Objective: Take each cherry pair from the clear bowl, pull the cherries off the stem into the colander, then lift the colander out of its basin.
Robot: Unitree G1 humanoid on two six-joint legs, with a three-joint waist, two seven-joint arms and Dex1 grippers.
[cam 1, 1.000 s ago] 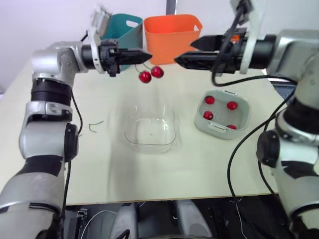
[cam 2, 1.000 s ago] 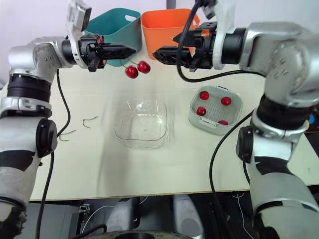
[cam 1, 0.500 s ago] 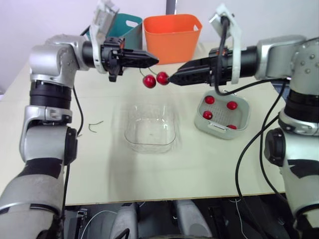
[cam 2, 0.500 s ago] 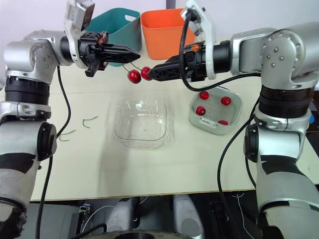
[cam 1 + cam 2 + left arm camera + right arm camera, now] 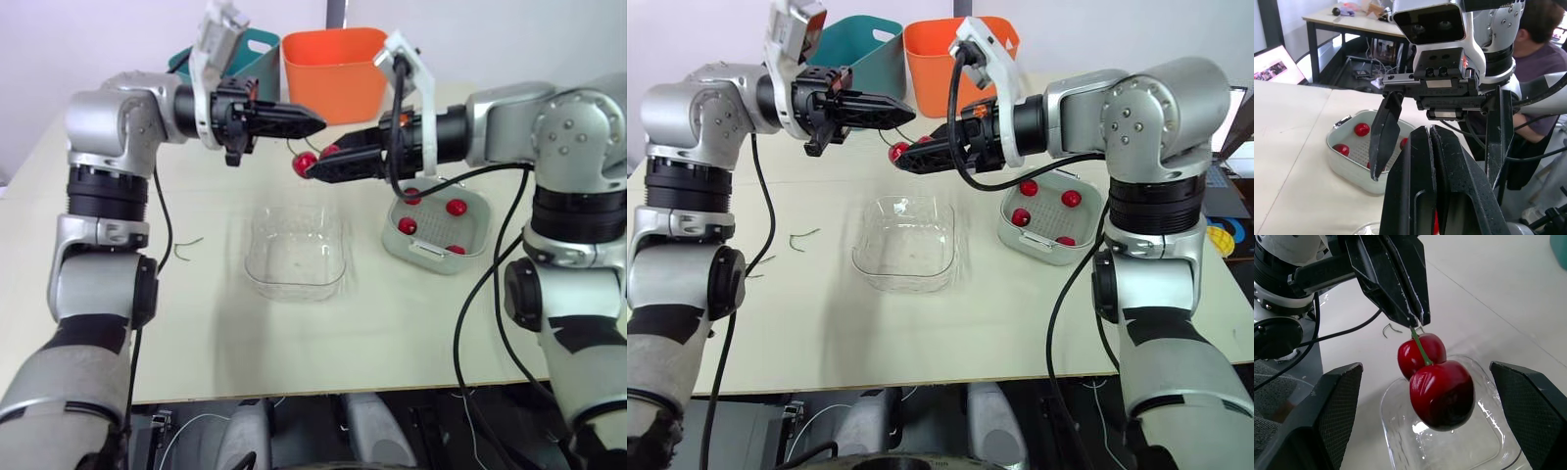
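Left fingers [image 5: 1396, 279] pinching cherry pair [image 5: 1440, 387], right fingers [image 5: 1337, 406] flanking

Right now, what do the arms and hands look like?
Silver-grey shells with black joint bands on left arm and right arm. Loose black cables outside. White camera brackets at wrists. Left hand and right hand: two tapered black fingers each.

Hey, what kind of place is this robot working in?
Probably a robotics lab or office: a plain work table, a cluttered desk with cables beneath, and a seated person nearby.
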